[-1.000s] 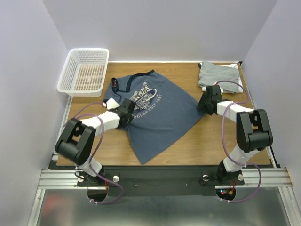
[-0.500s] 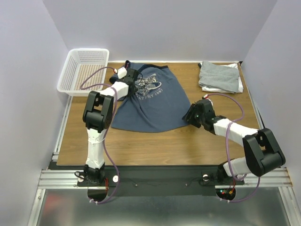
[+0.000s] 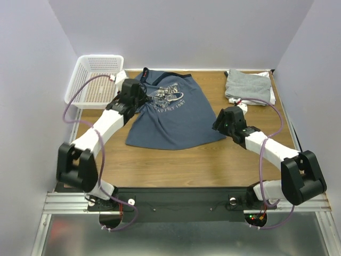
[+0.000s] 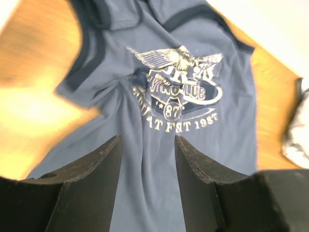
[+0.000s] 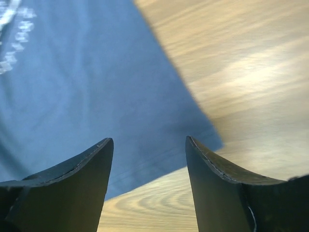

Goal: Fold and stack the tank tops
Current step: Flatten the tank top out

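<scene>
Top view: navy top (image 3: 170,114) lies print up and wrinkled, mid-table toward the back. Grey stack (image 3: 248,86) back right, basket (image 3: 96,80) back left. Left gripper (image 3: 130,93) over the top's shoulder; right gripper (image 3: 226,121) at its near-right corner.

Left wrist: fingers spread, nothing held. Creases run through the print (image 4: 178,94).

Right wrist: fingers spread, empty, hem edge (image 5: 159,166) crossing between them.

Risk: folding over these creases would likely give a lumpy, skewed fold. A corner pinch may catch one layer only.

white links (image 3: 104,127), black joints (image 3: 74,165), purple cables (image 3: 66,105)
</scene>
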### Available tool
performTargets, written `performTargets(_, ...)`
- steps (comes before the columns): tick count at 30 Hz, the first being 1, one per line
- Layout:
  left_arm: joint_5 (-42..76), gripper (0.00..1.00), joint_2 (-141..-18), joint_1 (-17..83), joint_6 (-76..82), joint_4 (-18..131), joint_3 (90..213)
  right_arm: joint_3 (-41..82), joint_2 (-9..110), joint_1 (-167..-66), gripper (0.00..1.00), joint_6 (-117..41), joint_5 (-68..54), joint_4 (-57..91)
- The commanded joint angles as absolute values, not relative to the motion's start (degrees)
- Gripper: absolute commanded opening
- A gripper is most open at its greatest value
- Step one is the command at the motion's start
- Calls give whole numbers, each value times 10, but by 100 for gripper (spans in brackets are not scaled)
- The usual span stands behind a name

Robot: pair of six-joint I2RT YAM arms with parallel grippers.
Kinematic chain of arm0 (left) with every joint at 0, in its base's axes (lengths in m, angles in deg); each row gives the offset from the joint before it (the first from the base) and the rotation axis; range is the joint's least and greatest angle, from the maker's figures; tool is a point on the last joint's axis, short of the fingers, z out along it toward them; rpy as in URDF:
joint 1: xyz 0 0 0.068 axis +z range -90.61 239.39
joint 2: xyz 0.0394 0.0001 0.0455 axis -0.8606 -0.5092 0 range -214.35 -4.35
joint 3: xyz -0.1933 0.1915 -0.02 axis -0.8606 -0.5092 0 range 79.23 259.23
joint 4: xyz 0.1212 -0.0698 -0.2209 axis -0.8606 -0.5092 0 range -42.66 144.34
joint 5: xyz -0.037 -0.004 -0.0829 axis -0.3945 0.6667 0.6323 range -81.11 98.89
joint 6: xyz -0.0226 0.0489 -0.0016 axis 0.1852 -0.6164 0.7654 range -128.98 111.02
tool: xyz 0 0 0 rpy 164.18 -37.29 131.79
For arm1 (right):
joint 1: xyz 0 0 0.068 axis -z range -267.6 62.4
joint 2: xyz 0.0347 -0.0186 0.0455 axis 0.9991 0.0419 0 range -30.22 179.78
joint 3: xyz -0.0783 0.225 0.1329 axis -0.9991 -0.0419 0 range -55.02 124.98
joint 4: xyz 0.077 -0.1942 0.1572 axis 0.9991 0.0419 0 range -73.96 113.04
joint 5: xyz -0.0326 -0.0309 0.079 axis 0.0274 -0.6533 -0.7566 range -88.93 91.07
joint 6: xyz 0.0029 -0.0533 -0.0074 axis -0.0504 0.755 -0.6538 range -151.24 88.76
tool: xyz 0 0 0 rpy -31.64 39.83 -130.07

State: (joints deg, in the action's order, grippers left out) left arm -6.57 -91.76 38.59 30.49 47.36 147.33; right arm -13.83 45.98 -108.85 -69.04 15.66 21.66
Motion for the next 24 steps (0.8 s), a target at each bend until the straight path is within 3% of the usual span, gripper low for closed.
performTargets(1, -124, 57, -826, 386, 370, 435, 1371, -146, 469, -1066, 66, -670, 209, 237)
performTargets(6, -183, 54, -736, 396, 431, 404, 1226, -149, 489, -1037, 52, -664, 206, 236)
performTargets(10, -184, 52, -689, 402, 440, 401, 1174, -142, 505, -1020, 48, -659, 172, 235)
performTargets(24, -143, 57, -761, 431, 392, 508, 1122, -157, 506, -1019, 47, -659, 156, 229)
